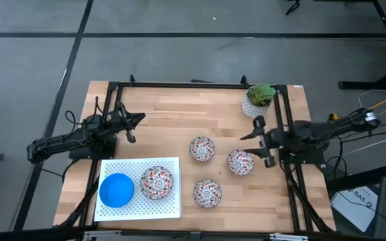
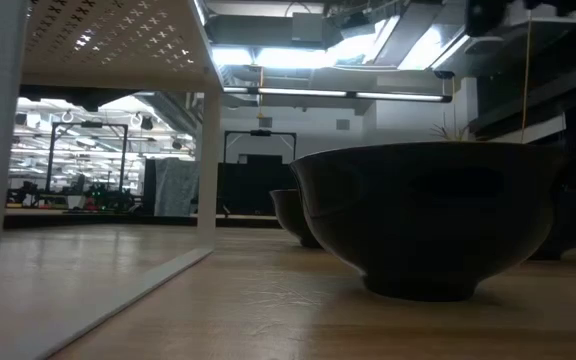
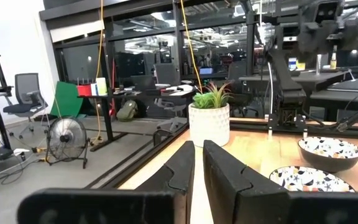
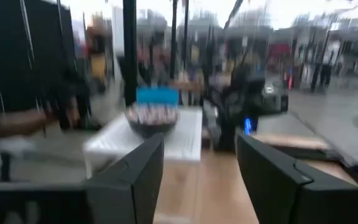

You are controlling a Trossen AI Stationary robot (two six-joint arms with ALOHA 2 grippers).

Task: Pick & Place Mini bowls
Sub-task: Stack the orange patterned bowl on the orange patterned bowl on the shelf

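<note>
Three patterned mini bowls sit loose on my wooden table [image 1: 153,120]: one near the middle [image 1: 202,148], one to its right [image 1: 240,162], and one nearer the front edge [image 1: 207,193]. I've got my right gripper [image 1: 255,128] hovering just beside that right-hand bowl, fingers [image 4: 135,174] about half open with nothing between them. Over on the white perforated tray [image 1: 173,204] at front left, I see a blue mini bowl [image 1: 116,190] and a fourth patterned bowl [image 1: 157,182] side by side; the right wrist camera looks across at that patterned one [image 4: 151,118] on the tray. My left gripper [image 1: 134,127] waits near the table's left side, behind the tray, its fingers [image 3: 182,168] nearly together and holding nothing, pointed toward the white pot with the green plant [image 3: 209,117] at the back right corner. Low camera shows one bowl [image 2: 423,215] filling the view, dark against the lights.
</note>
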